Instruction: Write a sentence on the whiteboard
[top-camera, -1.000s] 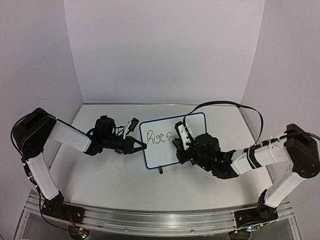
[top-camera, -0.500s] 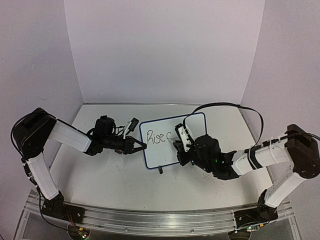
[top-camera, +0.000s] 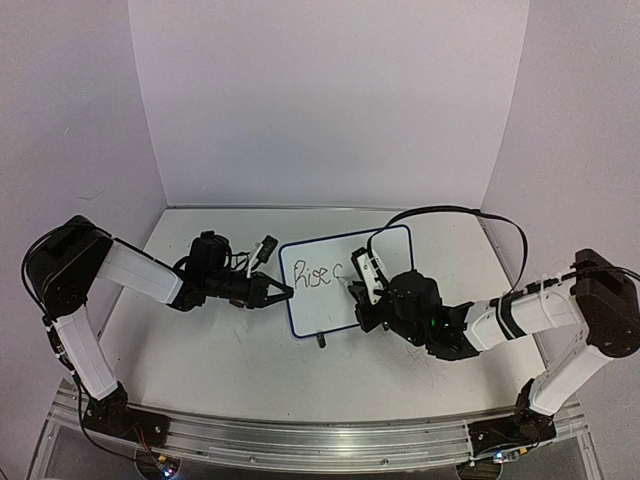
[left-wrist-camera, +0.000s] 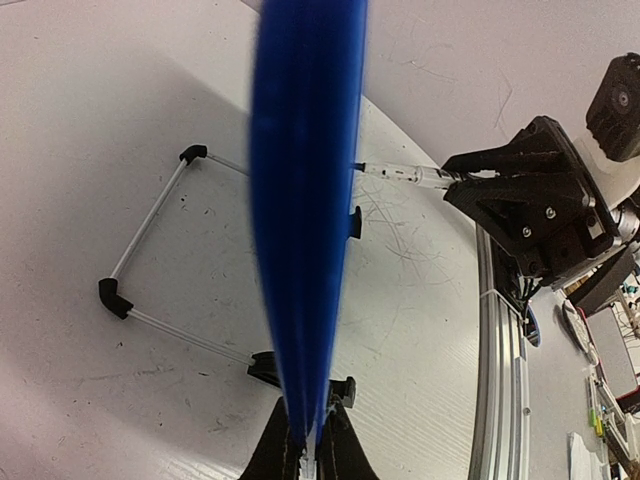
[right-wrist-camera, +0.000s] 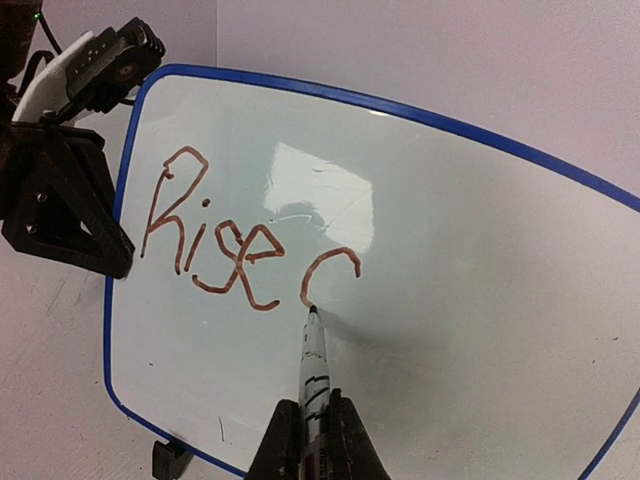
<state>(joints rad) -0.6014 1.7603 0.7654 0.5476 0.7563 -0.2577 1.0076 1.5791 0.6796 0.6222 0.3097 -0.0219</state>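
Observation:
The whiteboard (top-camera: 375, 248) stands tilted mid-table on its wire stand (left-wrist-camera: 150, 225). My left gripper (top-camera: 284, 292) is shut on the board's left edge, and the blue rim (left-wrist-camera: 305, 200) runs up from between its tips (left-wrist-camera: 312, 445). My right gripper (right-wrist-camera: 312, 440) is shut on a white marker (right-wrist-camera: 314, 360) whose tip touches the board. The sentence (right-wrist-camera: 215, 240) reads "Rise" in reddish-brown strokes, followed by a curved "c"-like stroke (right-wrist-camera: 330, 275) ending at the marker tip. From above, the right gripper (top-camera: 362, 292) sits in front of the board's lower middle.
A black clip foot (top-camera: 321, 340) pokes out below the board's lower edge. The right arm's black cable (top-camera: 450, 208) loops over the board's upper right corner. White walls enclose the scuffed tabletop (top-camera: 230, 360), and an aluminium rail (top-camera: 300, 440) runs along its near edge.
The marker tip has travelled down and slightly right, lengthening the curved stroke after "Rise". The left gripper and the board have stayed put.

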